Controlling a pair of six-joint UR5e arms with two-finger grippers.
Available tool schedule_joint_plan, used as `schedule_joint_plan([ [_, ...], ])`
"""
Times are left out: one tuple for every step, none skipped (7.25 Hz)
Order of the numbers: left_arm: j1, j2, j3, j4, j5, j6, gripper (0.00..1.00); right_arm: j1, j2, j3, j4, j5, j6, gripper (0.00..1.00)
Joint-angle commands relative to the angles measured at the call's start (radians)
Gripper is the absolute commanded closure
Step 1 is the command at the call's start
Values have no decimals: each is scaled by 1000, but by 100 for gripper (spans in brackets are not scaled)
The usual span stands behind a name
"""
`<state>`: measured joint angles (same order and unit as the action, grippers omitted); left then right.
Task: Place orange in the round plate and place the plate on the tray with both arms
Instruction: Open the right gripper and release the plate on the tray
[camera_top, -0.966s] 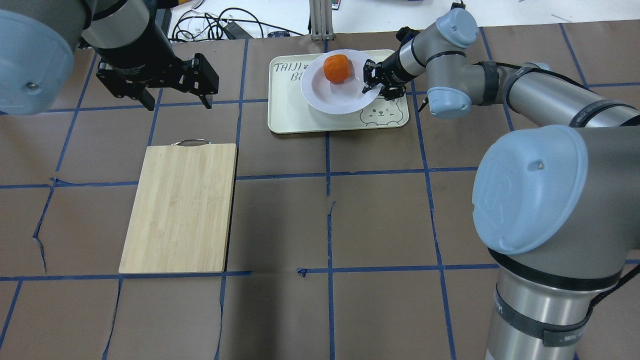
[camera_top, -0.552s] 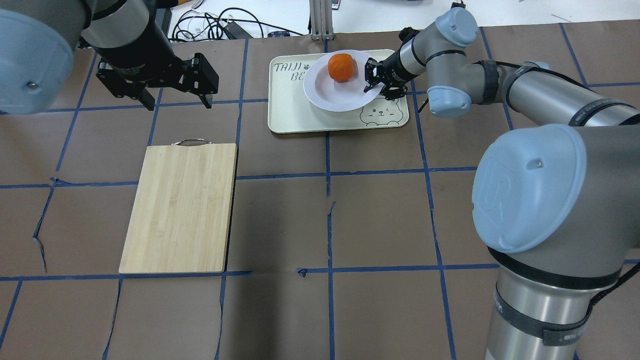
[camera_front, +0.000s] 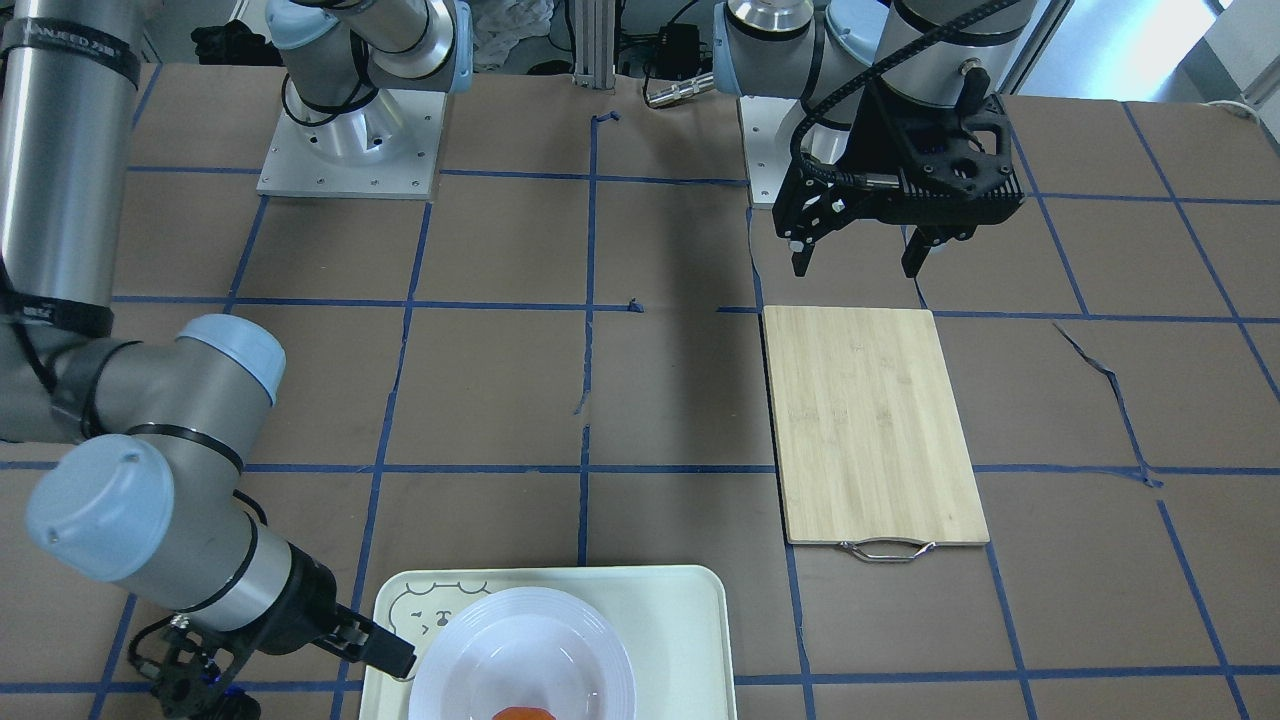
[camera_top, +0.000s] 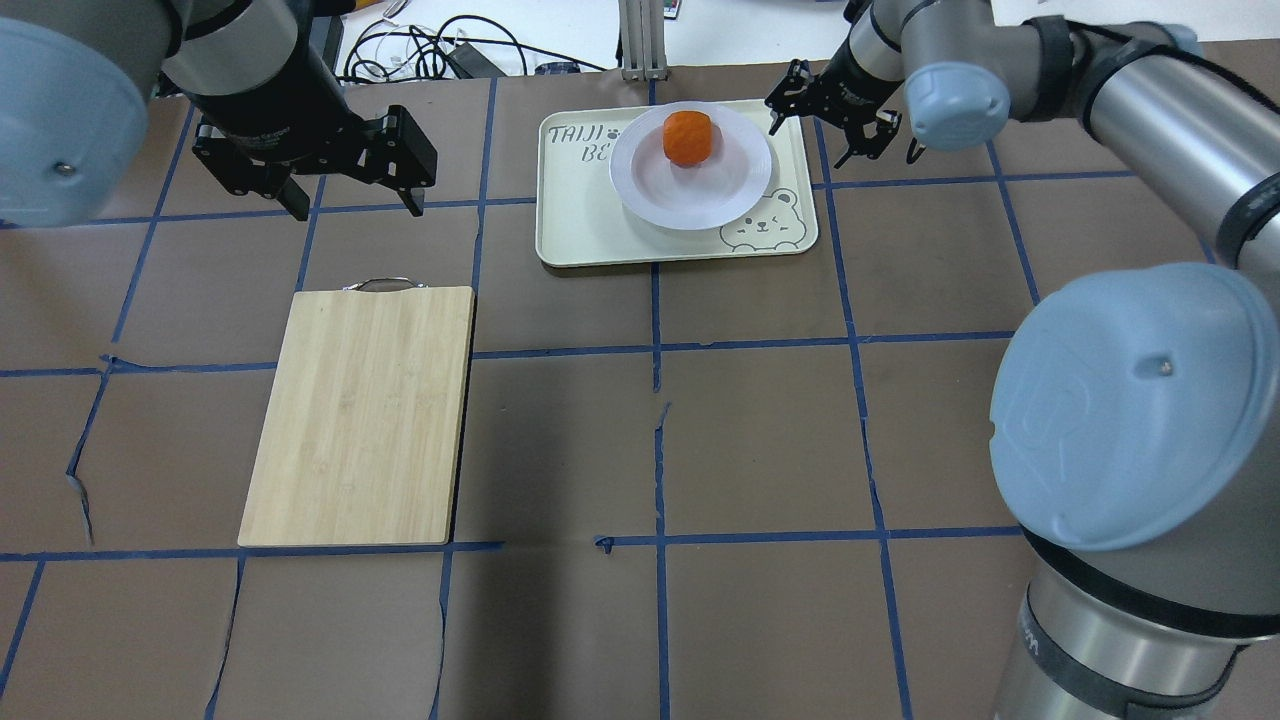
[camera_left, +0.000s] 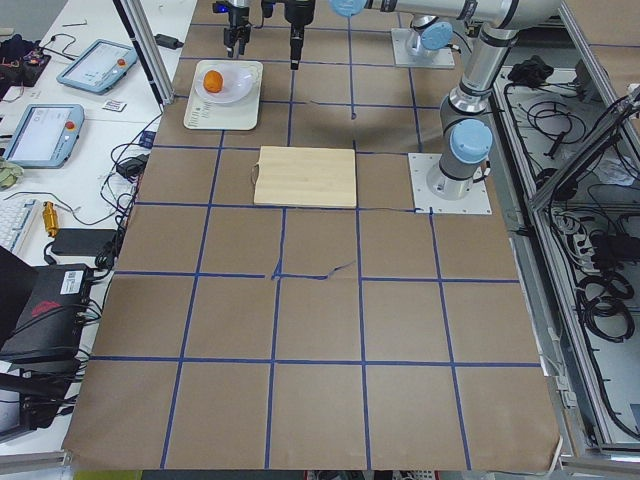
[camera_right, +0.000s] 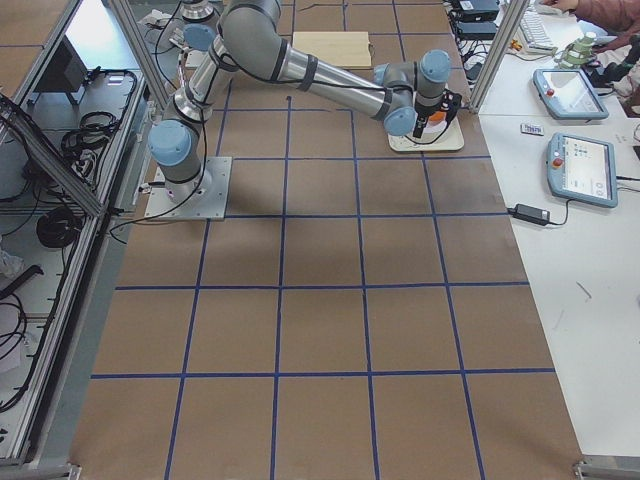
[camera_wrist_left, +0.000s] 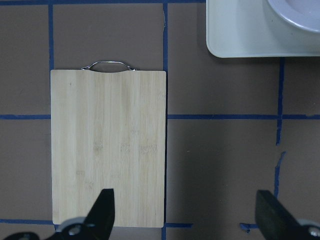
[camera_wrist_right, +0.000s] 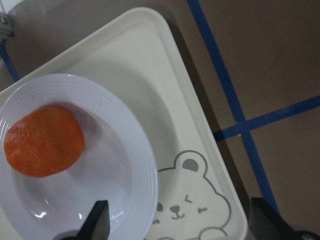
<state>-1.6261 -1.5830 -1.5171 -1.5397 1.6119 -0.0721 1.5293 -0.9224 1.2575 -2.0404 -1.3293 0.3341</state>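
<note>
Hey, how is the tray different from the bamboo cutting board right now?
The tray is pale cream with a raised rim and a bear drawing; the cutting board is flat bamboo with a metal handle. The tray carries the round plate with the orange; the cutting board carries nothing. In the overhead view the tray lies widthways, the cutting board lengthways. Both are rectangular and lie flat.

The brown table (camera_top: 760, 440) carries the tray (camera_top: 570, 230) and, apart from it, a bamboo cutting board (camera_top: 360, 420) lying flat.
</note>
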Motion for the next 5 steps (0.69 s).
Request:
schedule_joint_plan([
  [0, 0, 2, 0, -1, 0, 0, 29, -132, -92, 319, -156, -166, 0],
  [0, 0, 0, 0, 0, 0, 0, 51, -220, -78, 420, -239, -240, 0],
  [0, 0, 2, 0, -1, 0, 0, 52, -351, -58, 591, -246, -259, 0],
  [0, 0, 0, 0, -1, 0, 0, 54, -437, -21, 624, -245, -280, 0],
  [0, 0, 0, 0, 0, 0, 0, 54, -499, 34, 632, -246, -320, 0],
])
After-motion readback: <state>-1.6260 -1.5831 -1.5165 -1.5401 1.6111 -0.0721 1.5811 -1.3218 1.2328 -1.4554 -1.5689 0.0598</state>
